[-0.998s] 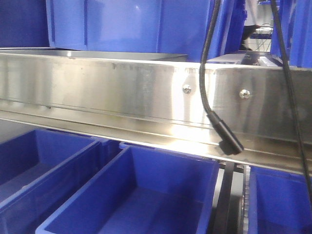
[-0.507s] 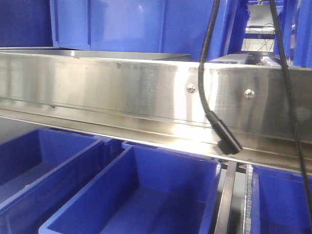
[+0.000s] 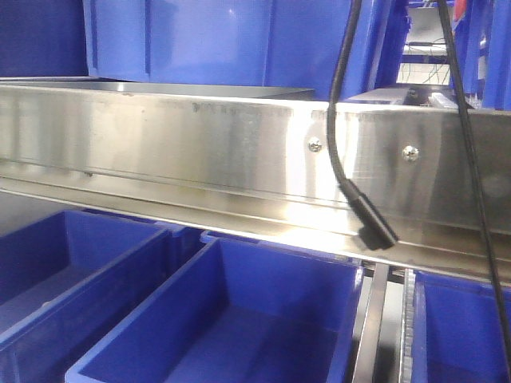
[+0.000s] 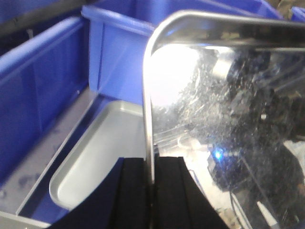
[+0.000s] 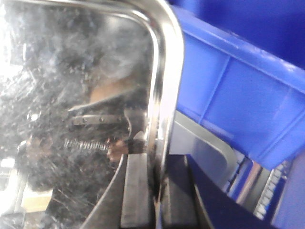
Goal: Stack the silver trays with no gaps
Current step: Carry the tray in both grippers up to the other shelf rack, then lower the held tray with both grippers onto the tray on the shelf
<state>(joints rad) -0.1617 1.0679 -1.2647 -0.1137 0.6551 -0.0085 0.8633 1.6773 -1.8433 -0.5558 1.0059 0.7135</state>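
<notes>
You are holding the top tray (image 4: 224,109) with both arms. The left gripper (image 4: 151,191) is pinching its thin rim, fingers shut tight on it. The right gripper (image 5: 155,191) is pinching the rim the same way. The top tray is hanging above the bottom tray (image 4: 105,152), which is lying flat beside the blue bin (image 4: 43,95). Bring both sides down together. Line the corners up over the bottom tray and hold it level so no gap is showing.
</notes>
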